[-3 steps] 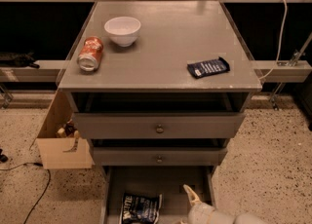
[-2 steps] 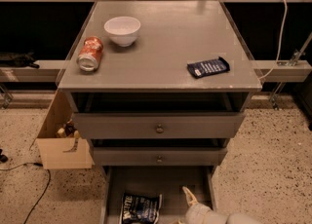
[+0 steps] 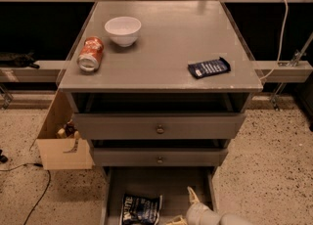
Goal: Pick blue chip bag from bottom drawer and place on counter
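Note:
The blue chip bag [image 3: 141, 210], crinkled navy foil with white lettering, lies on the floor of the open bottom drawer [image 3: 161, 182], left of middle. My gripper [image 3: 188, 208] comes in from the lower right edge over the drawer, just right of the bag and apart from it. One pale finger [image 3: 192, 195] points up toward the drawer's back. The grey counter [image 3: 161, 48] is the cabinet's flat top, above the two knobbed drawers.
On the counter stand a white bowl [image 3: 122, 30], a tipped orange can [image 3: 91, 54] and a flat dark-blue packet [image 3: 209, 67]. An open cardboard box [image 3: 63, 143] sits on the speckled floor left of the cabinet. A black cable [image 3: 34, 190] trails at the lower left.
My gripper has shifted slightly left and down toward the bag. The bag and counter items have not moved.

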